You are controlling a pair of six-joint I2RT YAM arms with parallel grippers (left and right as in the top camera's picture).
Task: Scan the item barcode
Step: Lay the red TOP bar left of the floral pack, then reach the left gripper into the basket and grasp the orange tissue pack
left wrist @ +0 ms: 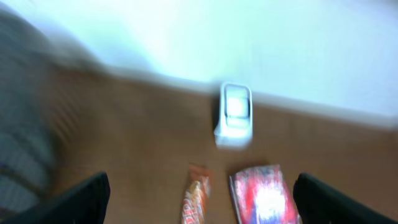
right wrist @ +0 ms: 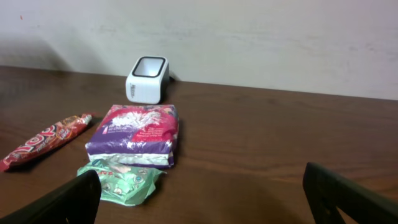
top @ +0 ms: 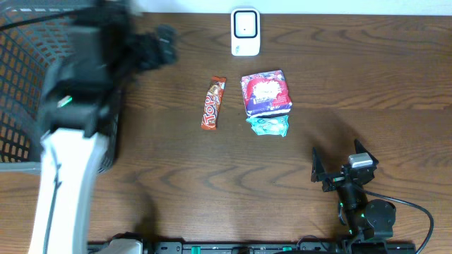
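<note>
Right pincer (right wrist: 200, 182) gapes empty, well short of the purple packet (right wrist: 134, 134); left pincer (left wrist: 200, 182) likewise wide.

Barcode scanner (top: 245, 32): white
Candy bar (top: 212, 104): red-orange
Upper packet (top: 266, 93): purple, red, white
Lower packet (top: 268, 125): mint green
Table (top: 367, 77): brown woodgrain
Basket (top: 21, 85): black mesh

The left arm (top: 67, 141) is stretched far forward, its white link leading to a dark wrist, all of it blurred in the overhead view. At its tip the left gripper (top: 161, 48) is too smeared there to read. Its own camera shows its fingers (left wrist: 81, 199) at the two lower corners, spread wide with nothing between them.

The right arm (top: 367, 215) sits folded close to its base. The right gripper (top: 340, 164) points forward, its fingers (right wrist: 71, 200) also spread wide and holding nothing.
</note>
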